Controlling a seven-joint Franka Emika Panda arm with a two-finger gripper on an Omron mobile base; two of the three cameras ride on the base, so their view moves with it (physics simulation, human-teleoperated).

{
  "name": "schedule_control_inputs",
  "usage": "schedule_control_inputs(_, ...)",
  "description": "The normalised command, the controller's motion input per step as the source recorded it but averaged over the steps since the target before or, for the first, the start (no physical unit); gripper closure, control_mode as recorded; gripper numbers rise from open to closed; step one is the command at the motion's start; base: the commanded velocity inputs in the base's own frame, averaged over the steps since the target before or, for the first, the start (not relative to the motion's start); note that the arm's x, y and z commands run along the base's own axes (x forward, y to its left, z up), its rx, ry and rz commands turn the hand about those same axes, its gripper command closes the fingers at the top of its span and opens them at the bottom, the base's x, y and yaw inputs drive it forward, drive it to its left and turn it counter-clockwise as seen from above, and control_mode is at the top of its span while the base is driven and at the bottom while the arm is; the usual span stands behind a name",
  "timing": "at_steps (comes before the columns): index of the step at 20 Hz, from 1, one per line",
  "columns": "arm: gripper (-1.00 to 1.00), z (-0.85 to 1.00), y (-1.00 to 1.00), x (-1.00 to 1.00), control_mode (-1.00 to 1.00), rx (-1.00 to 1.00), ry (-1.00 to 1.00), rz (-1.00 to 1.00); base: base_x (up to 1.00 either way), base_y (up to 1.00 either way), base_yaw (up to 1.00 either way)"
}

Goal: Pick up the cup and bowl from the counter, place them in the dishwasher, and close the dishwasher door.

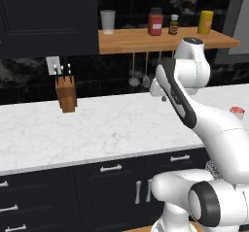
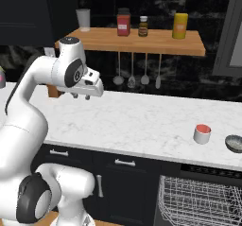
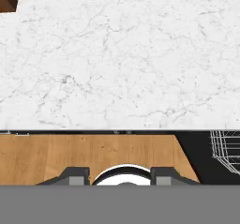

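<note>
The cup (image 2: pixel 202 134), short and white with a red inside, stands on the counter (image 2: pixel 142 121) towards its right end. The grey bowl (image 2: pixel 234 143) sits just right of it, at the frame's edge. In the left base view only the red top of the cup (image 1: pixel 237 111) peeks from behind my arm. My gripper (image 2: pixel 81 97) hangs above the counter's left part, far left of both, pointing down. In the hand view its fingertips (image 3: pixel 75 176) stand apart with nothing between them, over bare counter (image 3: pixel 117 54). The dishwasher's white wire rack (image 2: pixel 203 201) sticks out under the counter; its door is folded down open beneath it.
A wooden knife block (image 1: pixel 66 94) stands at the back left of the counter. Above it a wooden shelf (image 2: pixel 142 39) carries a tumbler (image 2: pixel 83 19), jars and a yellow canister (image 2: pixel 180 25), with utensils (image 2: pixel 137 73) hanging below. Dark drawers (image 1: pixel 111 177) run under the counter.
</note>
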Motion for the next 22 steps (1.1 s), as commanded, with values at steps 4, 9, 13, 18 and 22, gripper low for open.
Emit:
schedule_control_inputs(4,-1.00,0.00,-0.01,-0.59,-1.00,0.00,-0.13,0.00,0.00,0.00,0.00)
schedule_control_inputs(9,-1.00,-0.20,0.01,-1.00,-1.00,-0.07,-0.04,0.04,0.00,0.00,0.00)
schedule_control_inputs(13,-1.00,-0.12,0.16,-0.87,-1.00,-0.10,0.00,0.00,0.00,0.00,0.00)
schedule_control_inputs(18,-1.00,0.00,0.43,-0.33,-1.00,-0.01,0.00,-0.27,0.00,0.00,0.00)
schedule_control_inputs(22,-1.00,0.00,0.51,-0.16,-1.00,0.02,0.00,-0.69,0.00,0.00,0.00)
